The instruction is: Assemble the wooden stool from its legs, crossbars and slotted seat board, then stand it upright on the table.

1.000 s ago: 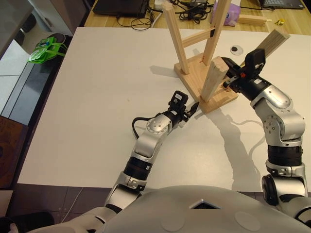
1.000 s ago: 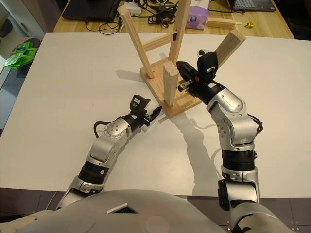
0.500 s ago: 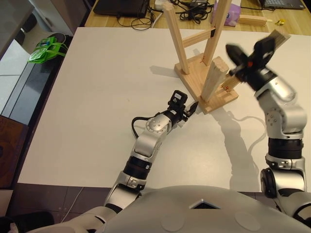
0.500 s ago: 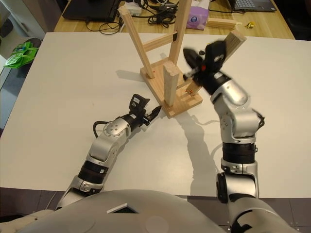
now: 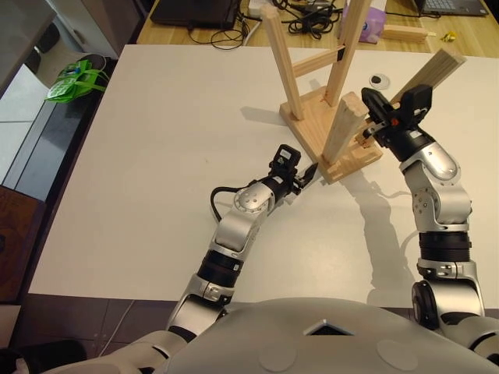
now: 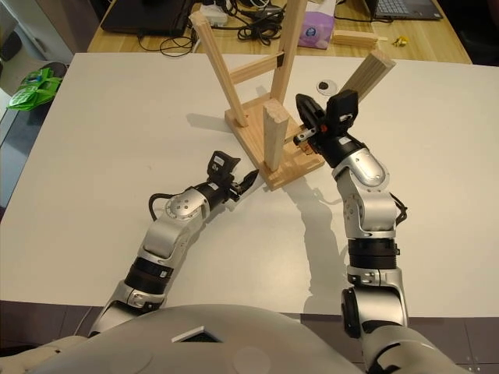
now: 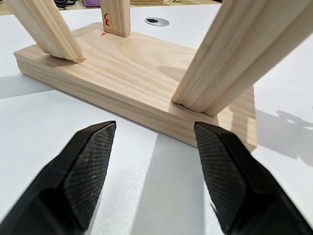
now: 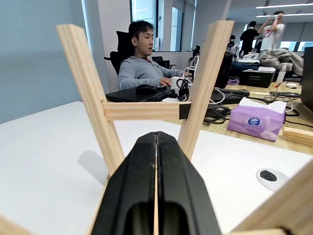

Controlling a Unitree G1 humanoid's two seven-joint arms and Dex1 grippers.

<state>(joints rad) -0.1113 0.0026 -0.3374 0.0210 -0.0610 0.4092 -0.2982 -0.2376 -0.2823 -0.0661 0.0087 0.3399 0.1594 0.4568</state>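
The wooden stool stands upside down, its seat board (image 5: 347, 162) on the white table. Two tall legs rise from it, joined by a crossbar (image 5: 316, 61). A shorter leg (image 5: 341, 128) stands at the near side, and a fourth leg (image 5: 429, 72) leans out to the right. My left gripper (image 5: 312, 173) lies low on the table, open, its fingers (image 7: 93, 161) just short of the seat board's (image 7: 122, 83) near corner. My right gripper (image 5: 371, 103) hovers shut between the short leg and the leaning leg, above the board; past its tip (image 8: 156, 136) the crossbar (image 8: 142, 110) shows.
A small round cable hole with a pale rim is set in the table behind the stool. On the far desk are a purple tissue pack (image 5: 376, 19), a loose wooden piece (image 5: 405, 33), cables and a laptop (image 5: 195, 9). The table's left and near parts offer free room.
My right arm swung up away from the seat board, then came back down between the legs. The left arm and the stool have stayed put.
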